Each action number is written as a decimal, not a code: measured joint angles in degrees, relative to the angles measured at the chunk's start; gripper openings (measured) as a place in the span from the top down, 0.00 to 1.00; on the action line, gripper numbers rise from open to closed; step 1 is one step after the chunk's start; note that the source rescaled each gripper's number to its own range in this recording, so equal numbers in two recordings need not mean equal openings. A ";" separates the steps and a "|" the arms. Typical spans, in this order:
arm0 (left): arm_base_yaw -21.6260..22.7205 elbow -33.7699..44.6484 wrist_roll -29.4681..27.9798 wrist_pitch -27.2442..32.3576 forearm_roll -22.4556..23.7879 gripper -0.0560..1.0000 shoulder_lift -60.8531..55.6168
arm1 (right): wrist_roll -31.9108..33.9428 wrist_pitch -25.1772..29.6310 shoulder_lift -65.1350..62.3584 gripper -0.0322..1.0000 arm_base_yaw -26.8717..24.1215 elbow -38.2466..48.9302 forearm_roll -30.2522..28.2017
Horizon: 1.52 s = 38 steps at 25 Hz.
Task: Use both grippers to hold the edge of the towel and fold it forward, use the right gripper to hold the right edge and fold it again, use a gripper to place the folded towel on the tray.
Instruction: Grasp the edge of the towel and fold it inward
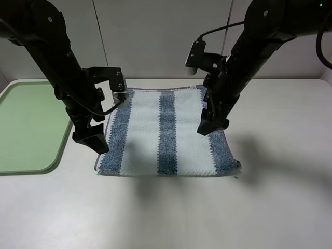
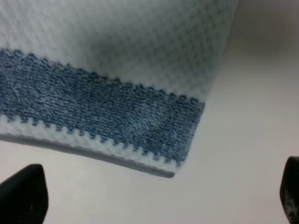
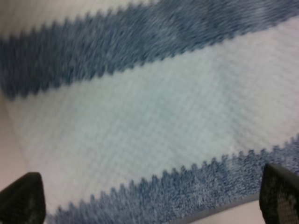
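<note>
Striped towel (image 1: pixel 166 132) lies flat on the white table (image 1: pixel 270 207), beside the pale-green tray (image 1: pixel 26 129); left gripper (image 1: pixel 92 141) and right gripper (image 1: pixel 210 126) hover spread-jawed above its side stripes, likely positioned to pinch the hem.

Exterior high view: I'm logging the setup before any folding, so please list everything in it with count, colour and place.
towel: one, blue-grey and pale mint-white stripes, lying flat at the middle of the table
tray: one, pale green, on the table to the left of the towel, nothing on it
table: one, white, under everything
left gripper: one, black, open, over the towel's left edge
right gripper: one, black, open, over the towel's right stripe
</note>
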 joint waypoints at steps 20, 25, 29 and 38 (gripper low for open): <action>-8.52 7.79 1.98 -11.08 10.59 0.01 0.28 | -7.42 -4.87 0.07 0.00 0.87 9.87 -14.29; -8.52 13.01 0.28 -16.61 10.61 0.01 0.28 | -6.97 -5.31 0.07 0.00 4.93 9.87 -13.62; -8.52 14.78 -0.12 -18.40 10.61 0.01 0.28 | -6.17 -5.87 0.07 0.00 5.87 10.92 -12.80; -8.52 14.91 -0.76 -20.89 10.61 0.01 0.28 | -6.17 -13.26 0.13 0.00 5.87 18.90 -15.55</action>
